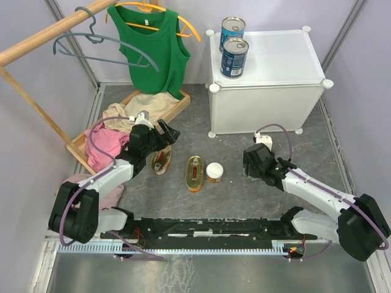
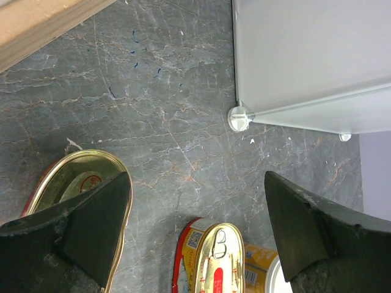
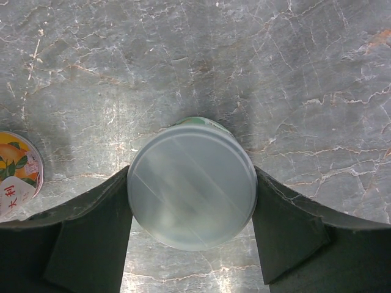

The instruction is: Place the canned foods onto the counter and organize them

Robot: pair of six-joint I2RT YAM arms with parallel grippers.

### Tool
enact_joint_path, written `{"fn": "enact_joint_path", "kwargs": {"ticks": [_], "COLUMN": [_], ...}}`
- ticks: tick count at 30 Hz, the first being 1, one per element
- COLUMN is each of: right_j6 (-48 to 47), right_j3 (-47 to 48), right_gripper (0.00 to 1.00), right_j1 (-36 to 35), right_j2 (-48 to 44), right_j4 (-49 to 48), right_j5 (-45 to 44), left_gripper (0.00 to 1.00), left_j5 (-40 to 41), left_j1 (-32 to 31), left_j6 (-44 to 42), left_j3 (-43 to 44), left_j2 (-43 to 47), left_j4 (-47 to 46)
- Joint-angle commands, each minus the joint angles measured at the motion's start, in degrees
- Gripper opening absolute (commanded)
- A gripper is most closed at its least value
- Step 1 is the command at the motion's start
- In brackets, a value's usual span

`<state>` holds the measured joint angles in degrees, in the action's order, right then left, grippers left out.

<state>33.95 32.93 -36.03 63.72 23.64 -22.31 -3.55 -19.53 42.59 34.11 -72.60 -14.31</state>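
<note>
Can (image 3: 191, 201), white lid and green label, stands on the grey table (image 1: 342, 143) in front of the counter (image 1: 281, 58). The right gripper (image 3: 191, 178) is clenched on its sides. Rigid, probably light, smooth wall likely slippery; best held mid-body and upright. The left gripper (image 2: 197, 186) is spread, empty, over an oval tin (image 2: 73, 180).

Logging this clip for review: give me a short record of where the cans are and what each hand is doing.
on cabinet top: rear blue tin, front blue tin, both upright by its left edge
on table: left oval tin, middle oval tin, orange-label can, green-label can
left hand: open, above the left oval tin
right hand: shut on the green-label can, lid up
cans not yet on cabinet: four
</note>
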Motion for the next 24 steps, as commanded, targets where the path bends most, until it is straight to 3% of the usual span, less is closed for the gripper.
{"fn": "enact_joint_path", "kwargs": {"ticks": [1,24], "right_j6": [-1.8,-8.3], "right_j3": [4.2,16.7], "right_gripper": [0.19,0.13], "right_j1": [-0.6,-1.0], "right_j2": [-1.5,-7.9], "right_j4": [-1.8,5.8], "right_j5": [-1.1,-1.0], "left_gripper": [0.96,0.95], "left_j5": [0.1,1.1], "left_j1": [-0.3,-1.1], "left_j6": [1.2,0.6], "left_j3": [2.1,5.5], "left_j2": [-0.3,-7.5], "left_j4": [-2.6,-4.5]}}
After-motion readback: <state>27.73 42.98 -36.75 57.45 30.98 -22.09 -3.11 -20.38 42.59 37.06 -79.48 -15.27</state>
